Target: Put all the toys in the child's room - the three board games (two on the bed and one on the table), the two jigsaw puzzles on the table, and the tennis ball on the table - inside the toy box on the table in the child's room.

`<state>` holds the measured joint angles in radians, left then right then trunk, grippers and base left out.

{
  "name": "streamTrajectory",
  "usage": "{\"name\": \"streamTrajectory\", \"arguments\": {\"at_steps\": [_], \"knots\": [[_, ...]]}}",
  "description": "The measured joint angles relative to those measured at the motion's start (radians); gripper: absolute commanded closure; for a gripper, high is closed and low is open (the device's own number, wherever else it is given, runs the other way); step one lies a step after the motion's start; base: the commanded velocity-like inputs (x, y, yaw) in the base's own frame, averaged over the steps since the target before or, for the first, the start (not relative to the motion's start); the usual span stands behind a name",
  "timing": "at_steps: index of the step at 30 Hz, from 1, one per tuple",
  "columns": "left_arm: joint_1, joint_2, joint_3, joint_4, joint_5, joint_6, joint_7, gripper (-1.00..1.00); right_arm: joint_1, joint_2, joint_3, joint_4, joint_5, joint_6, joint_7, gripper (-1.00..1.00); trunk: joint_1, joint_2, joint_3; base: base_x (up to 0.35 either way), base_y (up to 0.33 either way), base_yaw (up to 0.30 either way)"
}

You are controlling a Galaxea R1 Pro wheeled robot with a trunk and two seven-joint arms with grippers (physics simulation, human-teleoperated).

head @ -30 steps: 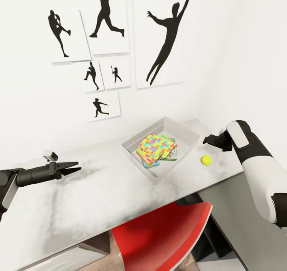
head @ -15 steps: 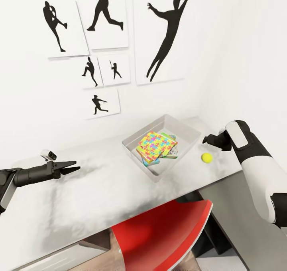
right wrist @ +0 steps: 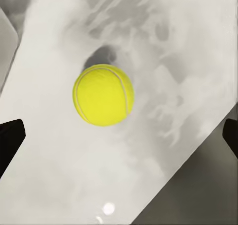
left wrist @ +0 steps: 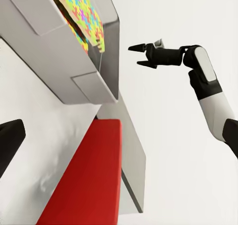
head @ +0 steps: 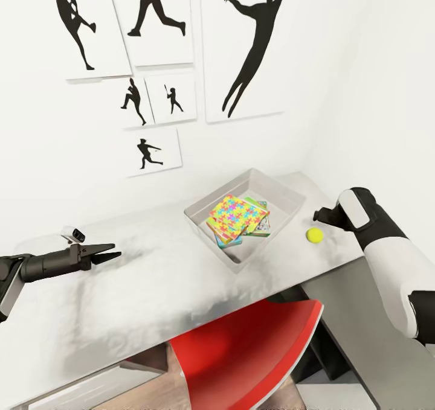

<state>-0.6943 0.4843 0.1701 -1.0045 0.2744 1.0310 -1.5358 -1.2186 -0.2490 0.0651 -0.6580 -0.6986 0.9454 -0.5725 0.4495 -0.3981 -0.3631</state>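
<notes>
The right gripper (left wrist: 141, 55) hangs just above the tennis ball (head: 313, 235), its fingers spread wide and holding nothing; in the right wrist view the ball (right wrist: 103, 94) lies bare on the white table (head: 151, 289) between the two dark fingertips (right wrist: 10, 140), touching neither. The ball sits just beside the toy box (head: 199, 232), outside its right wall, while a jigsaw puzzle (head: 237, 216) tops the stack inside. The left gripper (head: 109, 254) hovers over the table well left of the box, slightly parted and empty
</notes>
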Motion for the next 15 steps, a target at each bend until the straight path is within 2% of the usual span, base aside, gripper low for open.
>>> {"name": "streamTrajectory", "arguments": {"at_steps": [15], "knots": [[0.0,0.0,0.0,0.0,0.0,0.0,0.001,-1.0,0.0,0.001,0.0,0.002,0.012,-0.01,0.005,-1.0,0.0,0.0,-0.025,0.0,0.0,0.0]]}}
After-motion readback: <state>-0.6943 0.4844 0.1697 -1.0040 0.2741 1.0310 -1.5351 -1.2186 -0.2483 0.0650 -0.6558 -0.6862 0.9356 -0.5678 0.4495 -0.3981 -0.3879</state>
